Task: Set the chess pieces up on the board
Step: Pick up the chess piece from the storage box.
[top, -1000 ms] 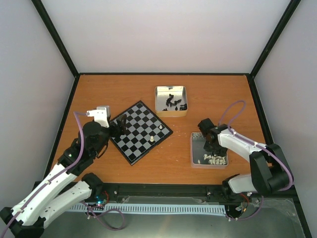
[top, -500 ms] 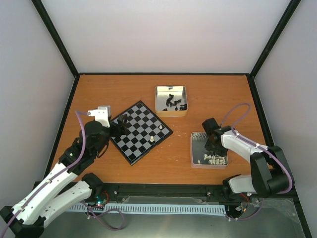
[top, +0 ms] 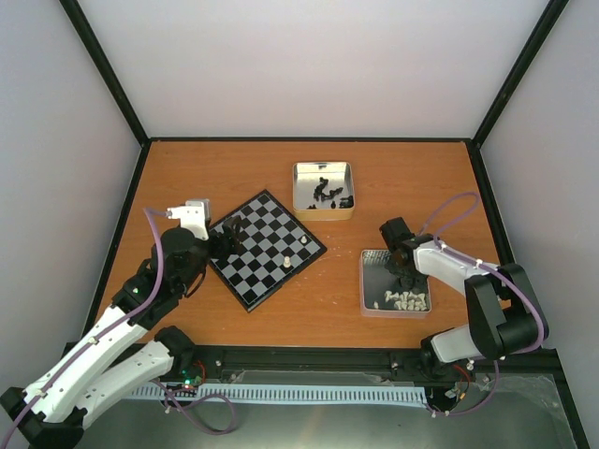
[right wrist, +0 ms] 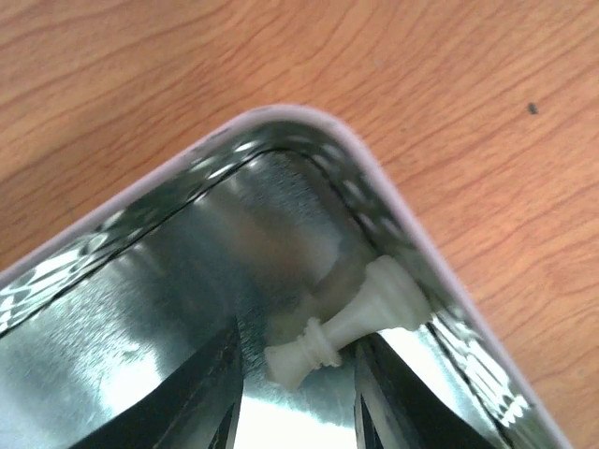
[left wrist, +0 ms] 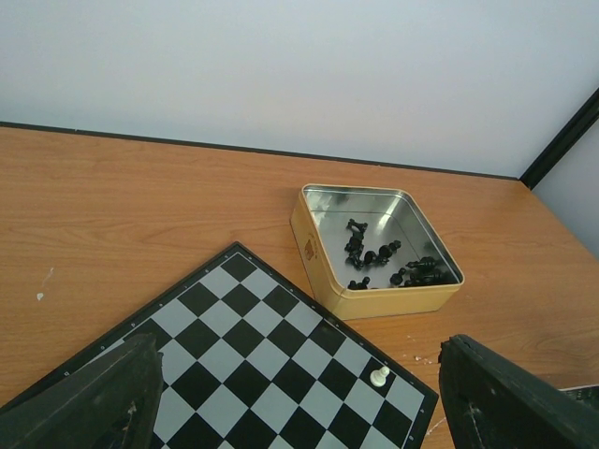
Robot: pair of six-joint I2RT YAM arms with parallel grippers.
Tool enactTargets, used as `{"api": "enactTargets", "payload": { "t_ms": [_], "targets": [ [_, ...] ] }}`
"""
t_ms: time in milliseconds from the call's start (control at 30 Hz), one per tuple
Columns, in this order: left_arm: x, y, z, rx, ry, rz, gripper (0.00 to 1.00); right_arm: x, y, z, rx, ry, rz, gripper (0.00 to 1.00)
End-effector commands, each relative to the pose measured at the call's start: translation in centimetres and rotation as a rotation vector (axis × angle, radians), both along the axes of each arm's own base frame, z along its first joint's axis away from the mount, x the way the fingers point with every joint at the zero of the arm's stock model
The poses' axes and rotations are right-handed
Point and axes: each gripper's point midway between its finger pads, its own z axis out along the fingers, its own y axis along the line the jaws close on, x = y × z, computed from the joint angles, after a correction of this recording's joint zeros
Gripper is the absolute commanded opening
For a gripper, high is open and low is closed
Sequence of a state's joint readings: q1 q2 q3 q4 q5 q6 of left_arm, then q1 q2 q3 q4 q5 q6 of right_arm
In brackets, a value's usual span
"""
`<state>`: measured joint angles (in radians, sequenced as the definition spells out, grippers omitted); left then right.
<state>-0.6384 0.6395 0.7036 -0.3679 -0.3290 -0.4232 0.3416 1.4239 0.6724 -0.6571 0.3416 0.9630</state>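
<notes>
Two-finger right gripper (right wrist: 298, 421): down in the pale tin's (right wrist: 393, 201) corner, fingers either side of a tipped cream piece (right wrist: 360, 313) — gripped or not, can't tell
Left gripper (top: 228, 234): spread wide, at the board's (left wrist: 253, 346) left edge
Board: two cream pieces (top: 284, 263) standing on it
Yellow tin (left wrist: 374, 301): black pieces (left wrist: 374, 254) inside — just past the board
</notes>
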Motion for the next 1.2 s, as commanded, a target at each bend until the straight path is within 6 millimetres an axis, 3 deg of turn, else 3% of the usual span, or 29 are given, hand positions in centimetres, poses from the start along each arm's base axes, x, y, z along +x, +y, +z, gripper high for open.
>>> {"api": "enactTargets", "payload": {
  "t_ms": [0, 167, 400, 600, 733, 967, 1033, 1167],
  "targets": [
    [0.1, 0.2, 0.6, -0.01, -0.019, 0.01, 0.81, -1.2, -2.2, -0.2, -0.078, -0.006, -0.126, 0.34],
    [0.2, 0.1, 0.6, -0.01, -0.019, 0.006, 0.81, -1.6, -2.8, -0.3, -0.09, -0.036, -0.171, 0.31],
    [0.1, 0.1, 0.6, -0.01, -0.019, 0.006, 0.81, -1.6, -2.2, -0.5, -0.055, -0.028, -0.149, 0.16],
    [0.1, 0.1, 0.7, -0.017, -0.022, 0.001, 0.81, -2.0, -1.0, 0.8, 0.022, -0.033, -0.064, 0.07],
    [0.0, -0.6, 0.7, -0.02, -0.018, -0.036, 0.81, -1.8, 1.3, 2.8, 0.137, -0.051, 0.066, 0.06],
    [-1.0, -5.0, 0.2, -0.067, 0.027, -0.271, 0.82, -0.6, 10.1, 8.6, 0.572, -0.215, 0.415, 0.06],
    [-1.1, -6.2, -0.3, -0.078, 0.065, -0.323, 0.82, -0.3, 12.1, 10.5, 0.681, -0.273, 0.46, 0.06],
    [-0.9, -6.9, -1.7, -0.079, 0.129, -0.333, 0.82, -0.1, 14.1, 12.5, 0.8, -0.304, 0.455, 0.06]
  ]
}}
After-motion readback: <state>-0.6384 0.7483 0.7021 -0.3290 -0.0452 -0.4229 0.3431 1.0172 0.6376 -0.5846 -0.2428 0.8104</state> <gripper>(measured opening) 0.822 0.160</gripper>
